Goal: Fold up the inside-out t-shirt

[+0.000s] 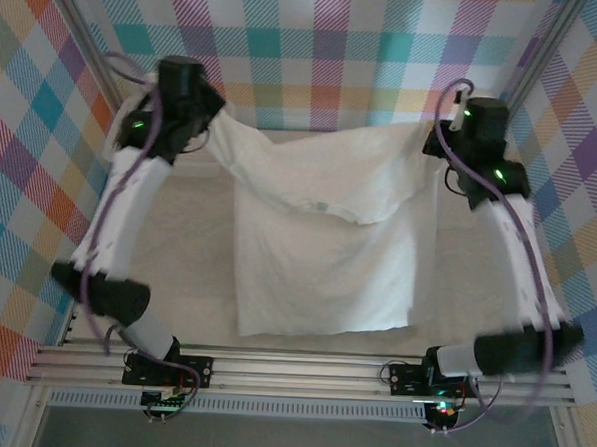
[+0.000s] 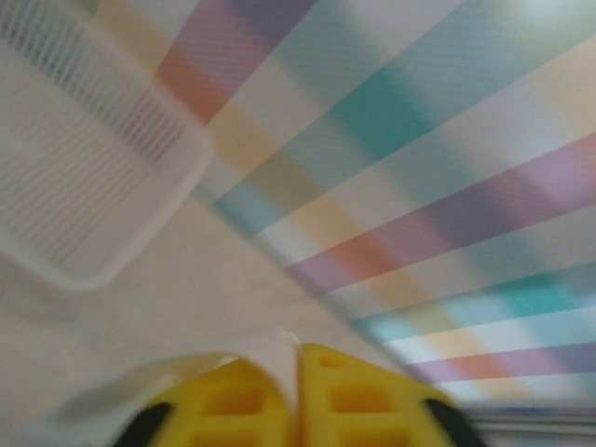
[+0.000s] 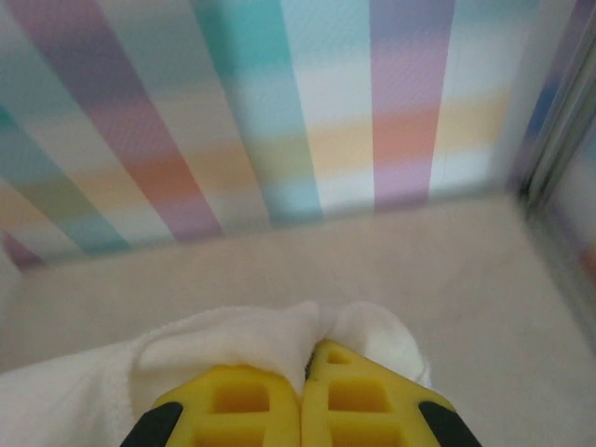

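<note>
Inside-out t-shirt (image 1: 322,245) stretched wide over the surface (image 1: 192,248), one corner pinched in closed left tool (image 2: 298,356), other in closed right tool (image 3: 305,358).

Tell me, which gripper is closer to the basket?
Left. The left gripper hangs close by the basket; the right gripper grips the shirt's other end, across the table.

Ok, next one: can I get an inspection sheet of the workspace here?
Surface: pale table, shirt partly draped on it.
Job's things: white t-shirt stretched between both grippers, lower part lying on the table.
Clutter: white mesh basket on the table.
Grippers: left gripper and right gripper each shut on shirt fabric.
Cables: purple cables run along both arms.
Surroundings: plaid walls, metal frame rail at near edge.
</note>
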